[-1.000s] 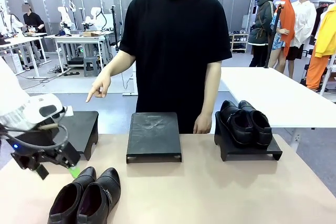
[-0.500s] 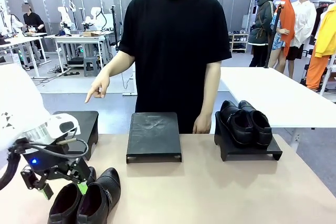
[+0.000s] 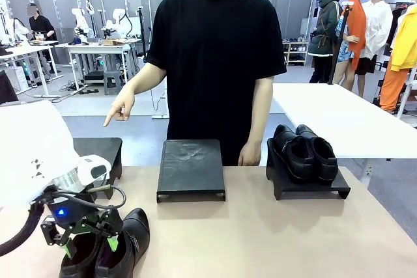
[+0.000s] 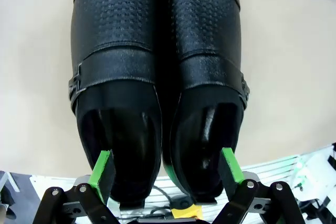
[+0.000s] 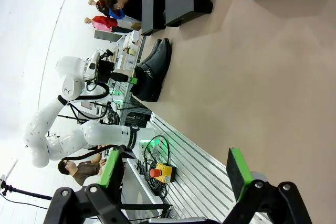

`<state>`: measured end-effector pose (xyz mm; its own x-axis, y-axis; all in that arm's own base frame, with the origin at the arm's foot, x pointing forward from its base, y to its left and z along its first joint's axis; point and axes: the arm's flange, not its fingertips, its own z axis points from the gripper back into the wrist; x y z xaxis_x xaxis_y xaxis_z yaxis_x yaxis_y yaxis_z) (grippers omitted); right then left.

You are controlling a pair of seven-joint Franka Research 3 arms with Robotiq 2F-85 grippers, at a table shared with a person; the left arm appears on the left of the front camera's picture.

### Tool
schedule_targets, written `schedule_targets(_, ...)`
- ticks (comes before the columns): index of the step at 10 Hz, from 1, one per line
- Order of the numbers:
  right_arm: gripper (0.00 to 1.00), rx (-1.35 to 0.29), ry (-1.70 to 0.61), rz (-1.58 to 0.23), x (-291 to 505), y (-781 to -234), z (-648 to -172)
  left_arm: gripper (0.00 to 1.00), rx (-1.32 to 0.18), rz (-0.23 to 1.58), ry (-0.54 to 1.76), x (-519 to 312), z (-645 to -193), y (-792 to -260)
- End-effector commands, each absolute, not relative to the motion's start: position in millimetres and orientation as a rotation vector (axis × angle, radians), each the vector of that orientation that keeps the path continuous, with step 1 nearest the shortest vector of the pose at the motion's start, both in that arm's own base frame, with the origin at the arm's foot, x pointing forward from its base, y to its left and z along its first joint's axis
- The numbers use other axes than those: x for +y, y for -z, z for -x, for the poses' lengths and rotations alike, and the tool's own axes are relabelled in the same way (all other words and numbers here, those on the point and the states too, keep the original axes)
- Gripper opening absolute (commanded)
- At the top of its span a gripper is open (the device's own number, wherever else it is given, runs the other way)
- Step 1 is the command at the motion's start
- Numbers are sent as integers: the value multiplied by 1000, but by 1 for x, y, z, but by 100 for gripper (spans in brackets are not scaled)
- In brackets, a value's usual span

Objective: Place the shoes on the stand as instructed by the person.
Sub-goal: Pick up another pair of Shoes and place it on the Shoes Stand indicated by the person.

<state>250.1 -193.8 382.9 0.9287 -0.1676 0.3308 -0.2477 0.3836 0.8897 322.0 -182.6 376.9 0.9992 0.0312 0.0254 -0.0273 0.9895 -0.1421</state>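
Observation:
One pair of black shoes [image 3: 124,242] lies side by side at the table's near left; in the left wrist view the pair [image 4: 157,51] points away from me. My left gripper [image 3: 90,245] hangs open just over their heel ends, its green pads [image 4: 102,174] spread about as wide as the pair, one above the left shoe's opening and one at the right shoe's outer edge [image 4: 167,170]. A second pair [image 3: 305,153] rests on the right stand [image 3: 309,190]. The person's hand [image 3: 120,110] points down toward the left stand [image 3: 104,154]. My right gripper [image 5: 175,171] is open above bare table.
The middle stand [image 3: 191,168] has nothing on it, and the person's other hand [image 3: 250,154] rests behind it. The left arm's white body [image 3: 32,154] covers part of the left stand. The right wrist view shows the table's near edge [image 5: 173,145] with cables and a stop button beyond.
My left gripper has come down and to the right, from beside the near shoes to right over their heel ends. Its jaws stayed open. The person keeps pointing.

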Motion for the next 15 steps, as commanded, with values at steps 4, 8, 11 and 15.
schedule_targets(4,100,-404,-71,-1186,-194,-383,-248,94,-16,98,-51,-189,-336,-342)
schedule_targets(8,100,-404,-71,-1186,-194,-383,-248,0,-9,57,-34,-193,-337,-333)
schedule_targets(11,100,-404,-71,-1186,-194,-383,-248,3,-16,51,-26,-198,-334,-336)
schedule_targets(15,100,-404,-71,-1186,-194,-383,-248,0,-48,62,-23,-204,-331,-359)
